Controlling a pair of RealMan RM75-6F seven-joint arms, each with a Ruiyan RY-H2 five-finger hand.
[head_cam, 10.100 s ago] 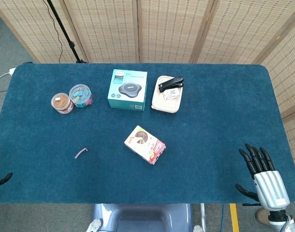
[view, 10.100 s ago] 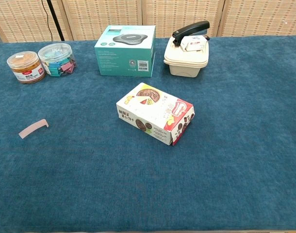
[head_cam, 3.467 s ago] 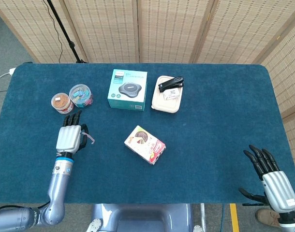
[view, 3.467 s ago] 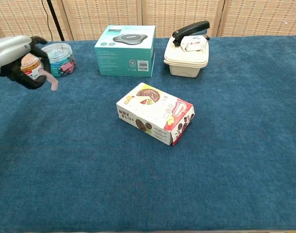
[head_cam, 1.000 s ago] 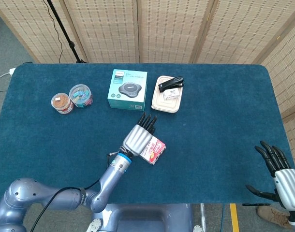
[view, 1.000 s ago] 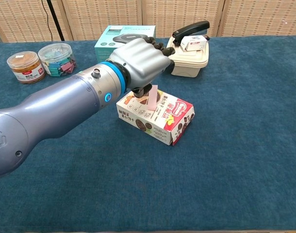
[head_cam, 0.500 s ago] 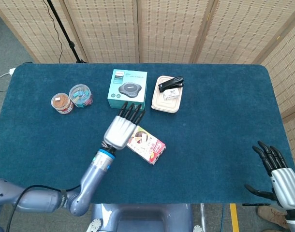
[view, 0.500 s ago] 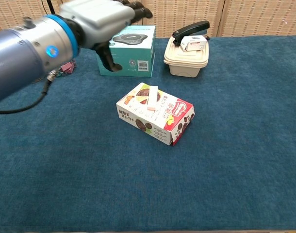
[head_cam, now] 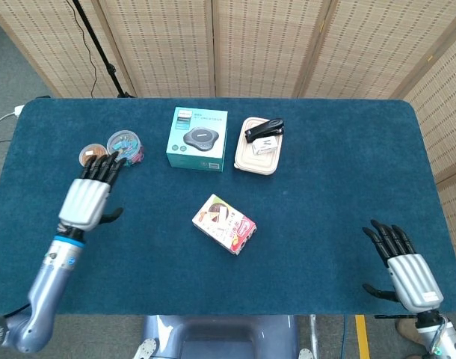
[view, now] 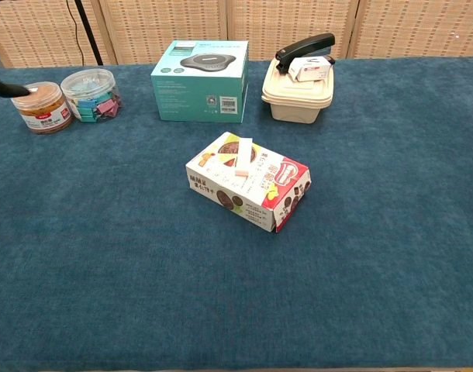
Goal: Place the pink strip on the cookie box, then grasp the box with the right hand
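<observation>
Pink strip lies atop the cookie box. Left hand and right hand hover empty, fingers apart; chest view catches only a left fingertip.

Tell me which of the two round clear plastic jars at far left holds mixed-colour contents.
The right-hand clear jar, nearer the teal box; the orange-filled jar has a red label.

A pale pink strip lies on the white, red-ended cookie box printed with brown cookies; the table is deep blue.
</observation>
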